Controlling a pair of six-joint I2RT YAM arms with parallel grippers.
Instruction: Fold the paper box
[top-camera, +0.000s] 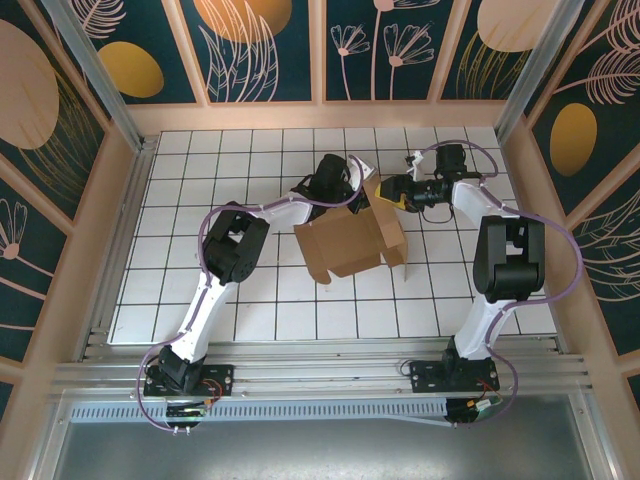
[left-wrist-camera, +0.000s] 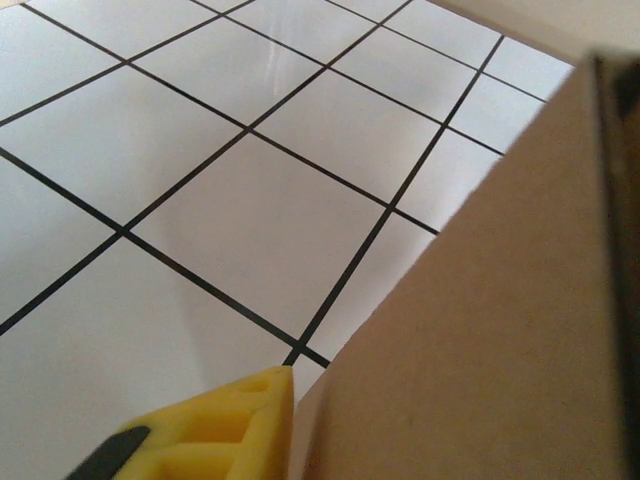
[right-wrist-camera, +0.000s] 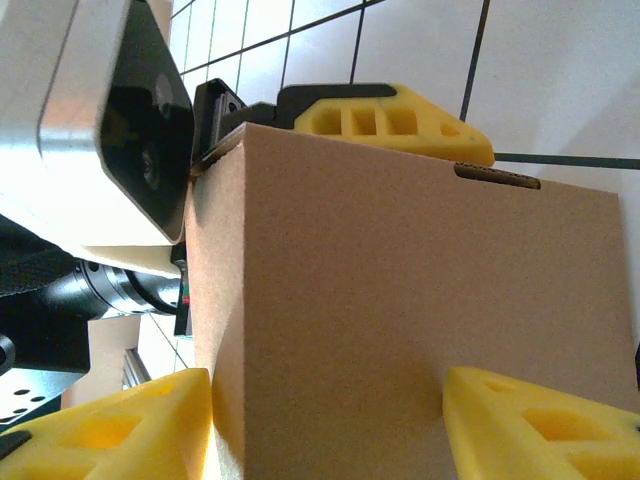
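The paper box (top-camera: 347, 244) is a brown, partly folded cardboard sheet in the middle of the grid table, with walls and flaps standing up. My left gripper (top-camera: 354, 200) is at its far edge, shut on an upright panel (left-wrist-camera: 500, 330); one yellow finger (left-wrist-camera: 225, 430) lies against the card and the other is hidden behind it. In the right wrist view that left finger (right-wrist-camera: 400, 125) lies along the panel's top edge. My right gripper (top-camera: 388, 190) is open at the box's far right corner, with its fingers (right-wrist-camera: 110, 430) spread in front of the panel (right-wrist-camera: 400, 300).
The white grid table (top-camera: 200, 200) is ringed by a raised wooden rim and patterned walls (top-camera: 270, 50). A metal rail (top-camera: 320, 375) runs along the near edge, where both arm bases stand. The two wrists are close together over the box's far side.
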